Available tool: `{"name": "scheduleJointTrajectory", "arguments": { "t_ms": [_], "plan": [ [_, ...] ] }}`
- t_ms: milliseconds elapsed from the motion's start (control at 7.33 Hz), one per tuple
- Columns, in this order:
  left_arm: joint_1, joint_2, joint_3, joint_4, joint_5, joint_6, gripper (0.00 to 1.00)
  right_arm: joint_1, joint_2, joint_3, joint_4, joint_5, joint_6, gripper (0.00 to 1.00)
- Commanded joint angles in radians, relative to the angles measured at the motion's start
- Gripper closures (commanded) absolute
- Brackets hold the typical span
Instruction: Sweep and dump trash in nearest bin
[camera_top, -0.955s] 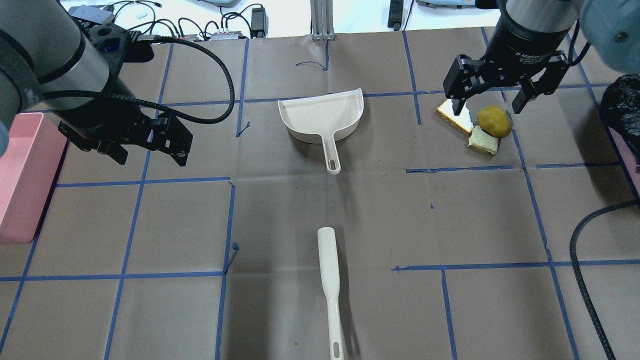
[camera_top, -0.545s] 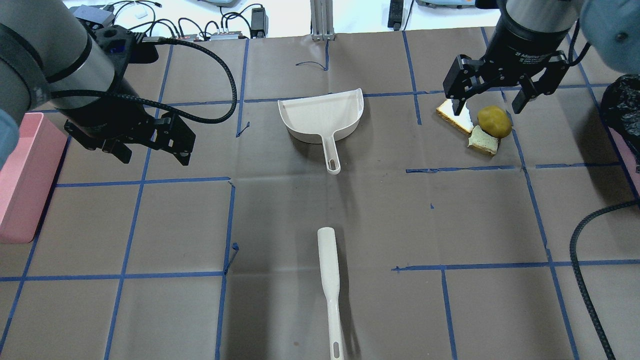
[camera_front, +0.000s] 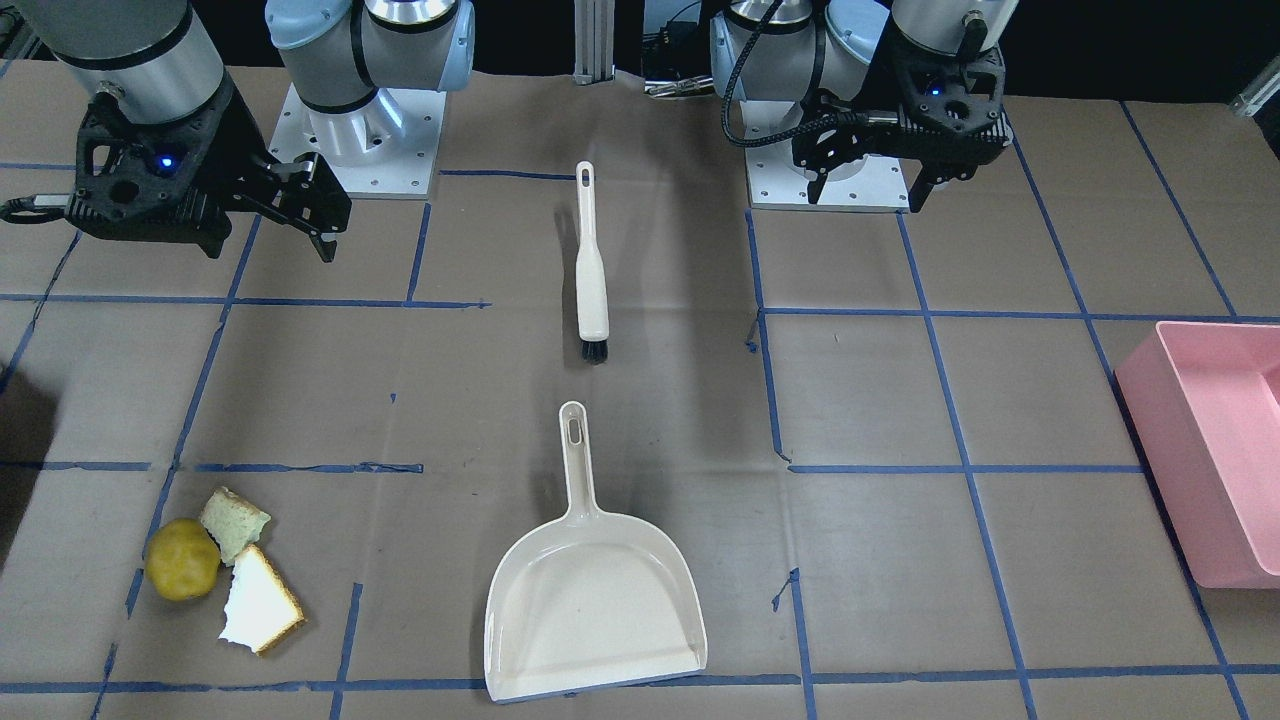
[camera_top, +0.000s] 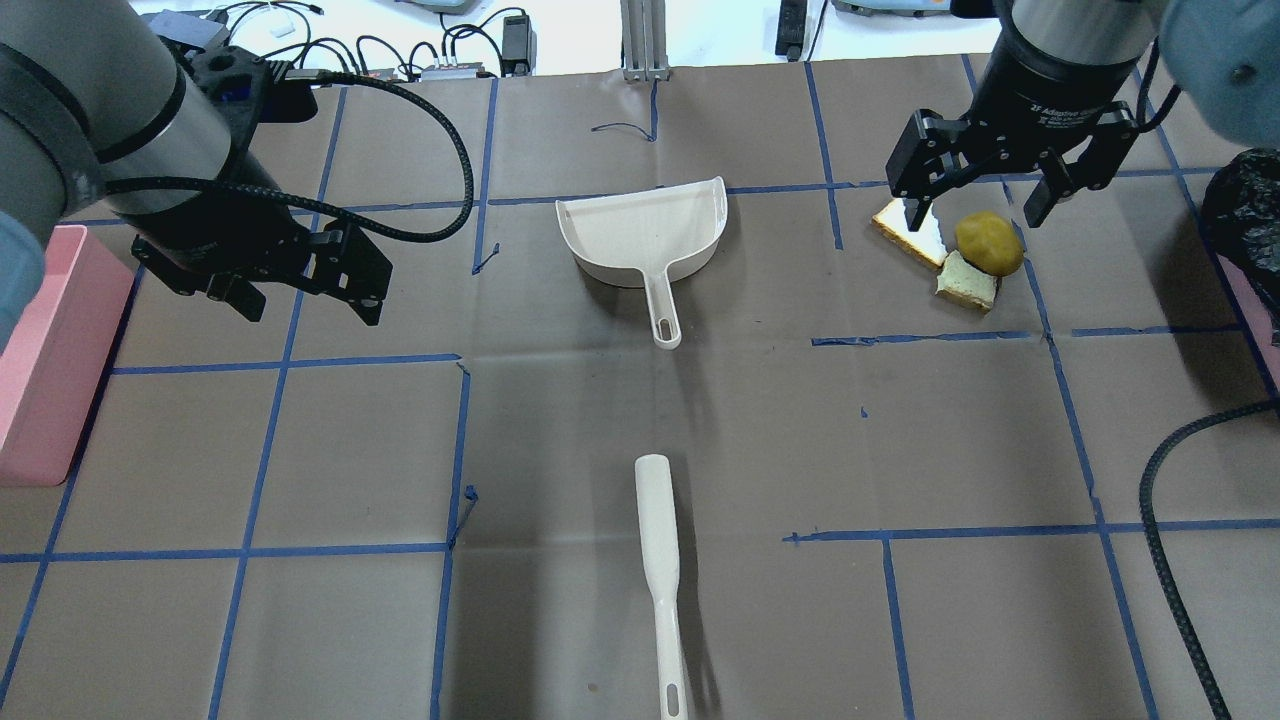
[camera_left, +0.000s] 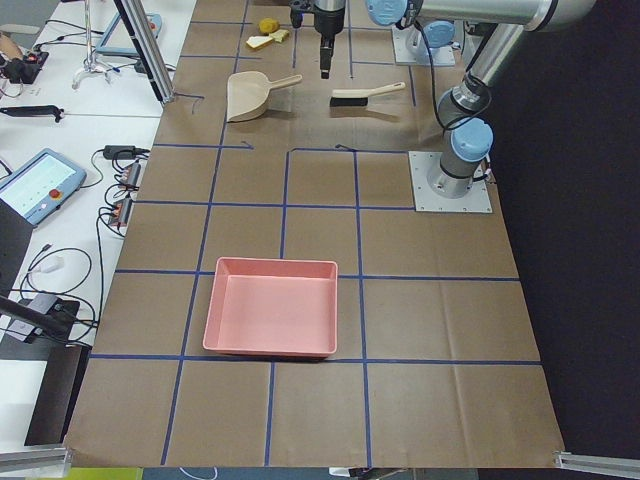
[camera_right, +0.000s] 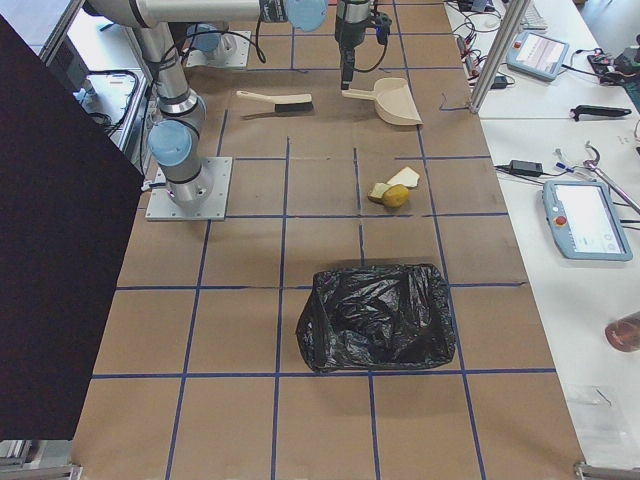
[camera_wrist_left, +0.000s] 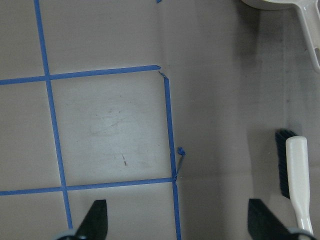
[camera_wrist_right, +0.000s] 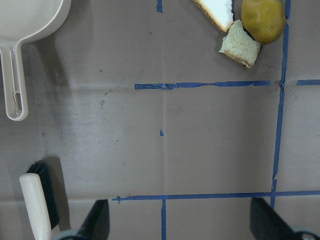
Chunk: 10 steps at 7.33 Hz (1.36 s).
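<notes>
Trash (camera_top: 975, 262): round yellow lump (camera_top: 988, 243), two torn crusty bread pieces (camera_top: 966, 282); tool: smooth plastic dustpan (camera_top: 645, 235); both jaws released

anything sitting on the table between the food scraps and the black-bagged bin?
Nothing visible. In the exterior right view only bare brown paper lies between the yellow-brown lump, two white bread pieces and the black bag-lined bin.

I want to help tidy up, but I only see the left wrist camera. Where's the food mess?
Observer: The trash, a yellow-brown lump and two bread pieces, lies on the robot's right, past the dustpan.
Operator: Which bin is closest?
Observer: The black-bagged bin, on the robot's far right; the pink bin is on its far left.
Operator: Is the other arm holding anything?
Observer: No, the right gripper has its jaws open and empty.
</notes>
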Motion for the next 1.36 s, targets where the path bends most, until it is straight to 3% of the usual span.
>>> {"name": "scheduleJointTrajectory", "arguments": {
  "t_ms": [0, 818, 1227],
  "plan": [
    [0.000, -0.002, -0.004, 0.001, 0.000, -0.013, 0.00, 0.000, 0.000, 0.000, 0.000, 0.000, 0.000, 0.00],
    [0.000, -0.016, 0.003, 0.000, -0.003, -0.011, 0.00, 0.000, 0.000, 0.000, 0.000, 0.000, 0.000, 0.00],
    [0.000, -0.015, 0.012, 0.000, -0.051, -0.011, 0.00, 0.000, 0.000, 0.000, 0.000, 0.000, 0.000, 0.00]
  ]
}}
